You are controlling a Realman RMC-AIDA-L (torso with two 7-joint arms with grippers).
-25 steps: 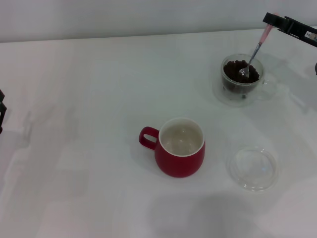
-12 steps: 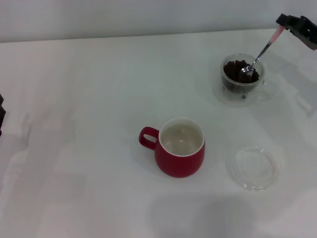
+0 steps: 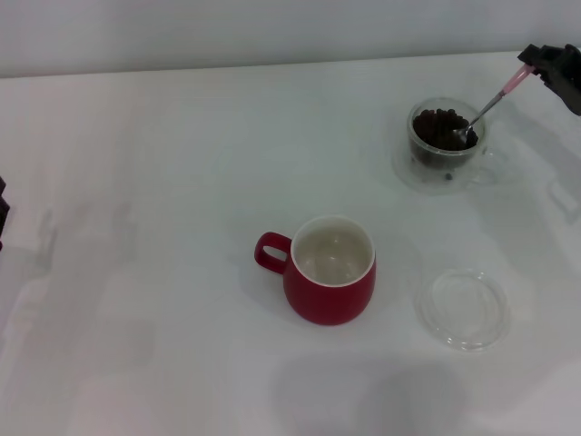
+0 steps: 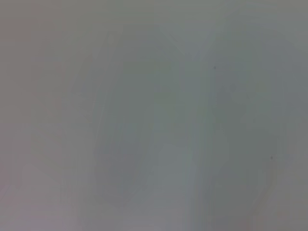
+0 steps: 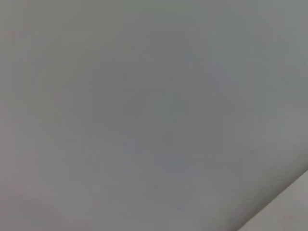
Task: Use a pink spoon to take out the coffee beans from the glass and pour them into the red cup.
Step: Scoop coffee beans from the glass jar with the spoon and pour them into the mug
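Observation:
The clear glass (image 3: pixel 445 145) stands at the table's far right, filled with dark coffee beans (image 3: pixel 438 125). The pink spoon (image 3: pixel 490 103) slants down into it, its metal bowl resting among the beans at the glass's right side. My right gripper (image 3: pixel 536 65) is at the head view's right edge, shut on the spoon's pink handle end. The red cup (image 3: pixel 330 271) sits in the middle of the table, handle to the left, its off-white inside bare. Only a dark sliver of my left arm (image 3: pixel 3 211) shows at the left edge. Both wrist views show only plain grey.
A flat shallow clear round dish (image 3: pixel 463 309) lies to the right of the red cup, nearer the front. The white table (image 3: pixel 163 182) stretches wide to the left and ends at a pale wall behind.
My right gripper has drawn to the right and slightly down. The spoon now leans lower, and its bowl has shifted to the right side of the bean heap.

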